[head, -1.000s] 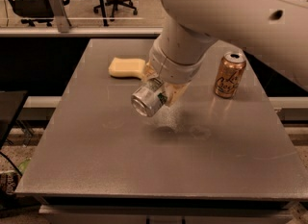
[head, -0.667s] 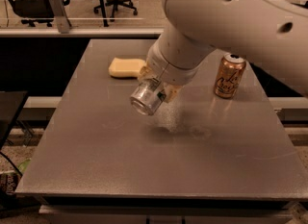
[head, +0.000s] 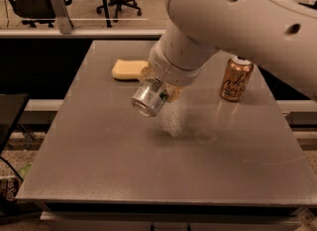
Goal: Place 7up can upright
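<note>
tool (head: 157, 92): hanging over the middle of the tabletop (head: 99, 145), pinching the 7up can (head: 146, 101)
7up can: up in the air, tipped sideways, end facing the camera
risk: if it's let go tilted like this, I reckon it lands on its side and rolls
also: a wide swing could clip the orange can (head: 236, 79)
</note>
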Motion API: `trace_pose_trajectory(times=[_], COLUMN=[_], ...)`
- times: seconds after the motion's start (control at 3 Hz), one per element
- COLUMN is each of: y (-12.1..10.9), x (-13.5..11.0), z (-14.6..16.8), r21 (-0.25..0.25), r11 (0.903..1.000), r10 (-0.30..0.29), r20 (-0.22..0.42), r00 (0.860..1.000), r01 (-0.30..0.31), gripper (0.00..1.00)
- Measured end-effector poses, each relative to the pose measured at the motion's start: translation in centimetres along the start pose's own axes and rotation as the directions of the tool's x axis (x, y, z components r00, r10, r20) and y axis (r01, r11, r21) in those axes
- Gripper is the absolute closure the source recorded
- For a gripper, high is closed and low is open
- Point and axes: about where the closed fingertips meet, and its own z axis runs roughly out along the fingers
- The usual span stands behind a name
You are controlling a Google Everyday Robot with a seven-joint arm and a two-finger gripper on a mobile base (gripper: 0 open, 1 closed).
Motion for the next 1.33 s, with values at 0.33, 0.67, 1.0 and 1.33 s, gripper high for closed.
trace_pose_trajectory(times=[0.33, 0.67, 1.0, 1.33], y=[-0.1, -1.7, -3.2, -4.6], x=[0.2, 1.2, 2.1, 2.4], z=[-0.3, 0.3, 0.9, 1.7], r21=[-0.003, -0.010, 0.003, 0.043], r11=[0.9995, 0.9829, 0.9562, 0.9137], r10=[-0.032, -0.183, -0.285, -0.378], r20=[-0.035, -0.144, -0.222, -0.271], r00=[0.999, 0.972, 0.933, 0.885], r01=[0.032, 0.184, 0.293, 0.404], gripper=[1.00, 1.00, 1.00, 1.00])
